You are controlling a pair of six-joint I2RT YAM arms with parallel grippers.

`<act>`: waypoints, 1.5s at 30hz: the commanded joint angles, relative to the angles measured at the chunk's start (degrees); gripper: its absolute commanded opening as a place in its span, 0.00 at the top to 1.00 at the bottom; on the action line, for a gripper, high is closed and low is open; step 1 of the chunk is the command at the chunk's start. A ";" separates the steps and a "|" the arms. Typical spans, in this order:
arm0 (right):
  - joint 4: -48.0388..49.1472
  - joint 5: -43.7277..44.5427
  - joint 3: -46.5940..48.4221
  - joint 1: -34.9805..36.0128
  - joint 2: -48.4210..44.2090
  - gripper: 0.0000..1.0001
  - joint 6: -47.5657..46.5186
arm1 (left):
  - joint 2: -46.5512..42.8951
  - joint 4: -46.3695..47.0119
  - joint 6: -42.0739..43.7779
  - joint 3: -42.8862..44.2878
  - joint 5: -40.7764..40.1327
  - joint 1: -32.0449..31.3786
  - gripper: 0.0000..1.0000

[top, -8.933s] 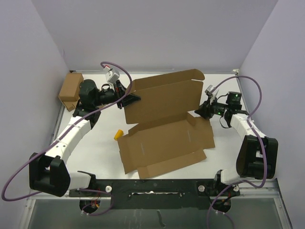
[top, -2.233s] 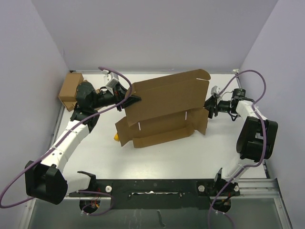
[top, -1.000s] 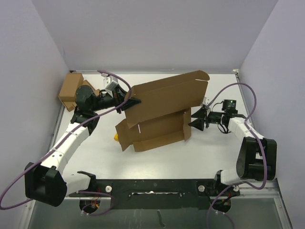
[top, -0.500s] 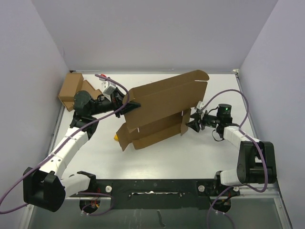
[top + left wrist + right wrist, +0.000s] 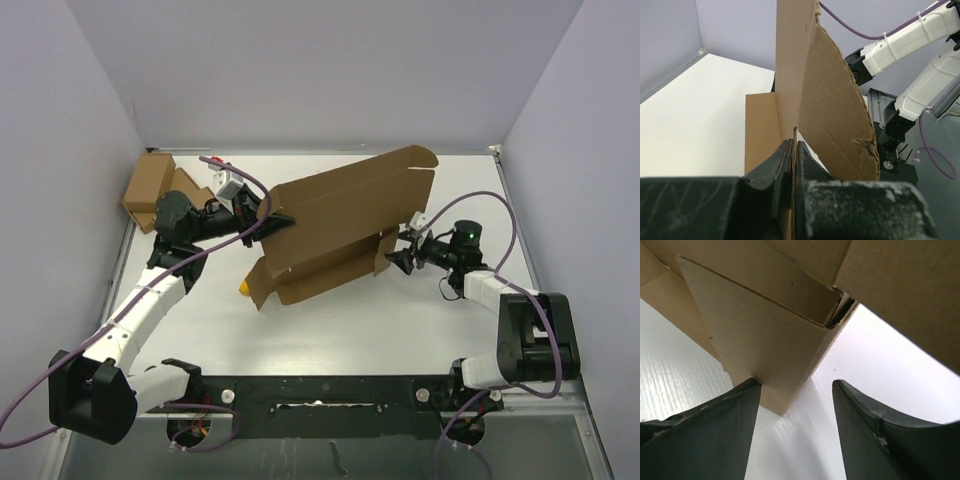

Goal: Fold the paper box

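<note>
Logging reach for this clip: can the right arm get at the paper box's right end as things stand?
Probably yes: the right pincer is open, and a corner of the paper box stands just ahead of its gap, nothing in between.

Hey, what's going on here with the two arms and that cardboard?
Two arms are partway through folding the paper box. The left gripper is shut on the edge of its large panel, holding it raised. The right gripper is open at the box's right end wall. A small yellow cylinder peeks out beside the box's left corner.
</note>
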 commanded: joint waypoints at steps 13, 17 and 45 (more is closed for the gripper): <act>26.91 -0.41 -1.21 2.09 9.59 0.53 6.58 | 0.66 0.57 -0.61 0.99 0.01 0.56 1.00; 27.24 -1.15 0.09 2.25 10.79 0.61 6.33 | 1.35 0.59 -1.12 1.11 -0.35 1.11 1.00; 33.84 -3.93 5.63 4.10 17.31 0.62 14.41 | 6.44 4.90 -7.07 2.45 -0.44 3.67 1.00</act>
